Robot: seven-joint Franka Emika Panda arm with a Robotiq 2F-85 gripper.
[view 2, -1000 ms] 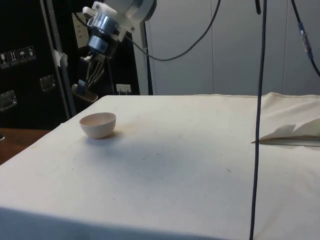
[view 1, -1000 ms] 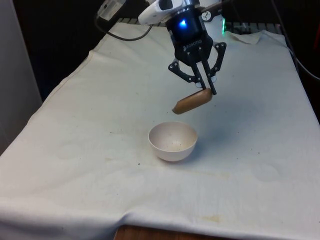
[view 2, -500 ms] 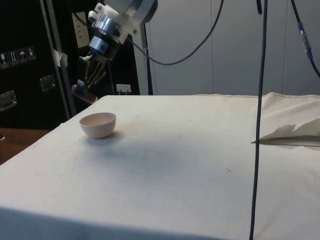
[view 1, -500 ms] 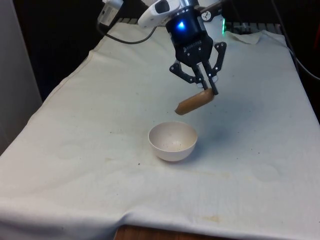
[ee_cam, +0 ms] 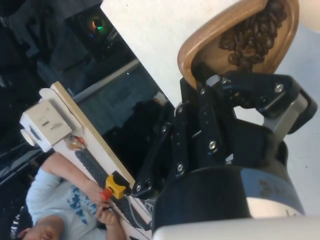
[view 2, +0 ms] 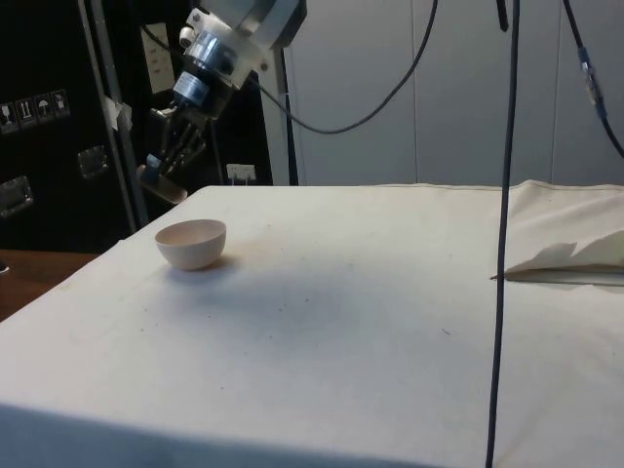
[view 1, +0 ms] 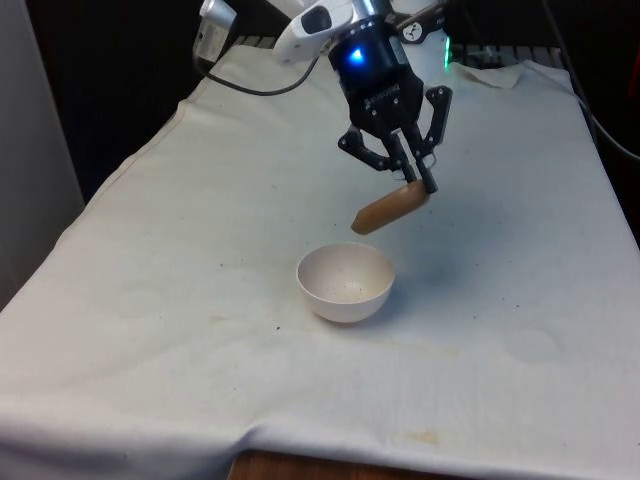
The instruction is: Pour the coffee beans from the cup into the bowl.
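Observation:
My gripper [view 1: 412, 181] is shut on the rim of a small brown cup [view 1: 389, 209] and holds it tilted in the air, mouth toward the wrist camera. In the wrist view the cup [ee_cam: 210, 45] has dark coffee beans [ee_cam: 250, 35] lying against its lower side. A pale pink bowl [view 1: 345, 282] stands upright on the white cloth, just below the cup and slightly toward the front view's left. From the side, the gripper [view 2: 159, 174] holds the cup [view 2: 161, 184] above the far rim of the bowl [view 2: 191, 243]. A few specks lie inside the bowl.
The white cloth [view 1: 200, 300] covers the table, with a wooden table edge [view 1: 300, 467] at the near side. A folded part of the cloth [view 2: 570, 258] lies at the side view's right. A hanging black cable [view 2: 502, 234] crosses that view. A seated person [ee_cam: 55, 200] appears behind the table.
The gripper and cup have hardly moved, and the cup is tilted about as before. The bowl has not moved.

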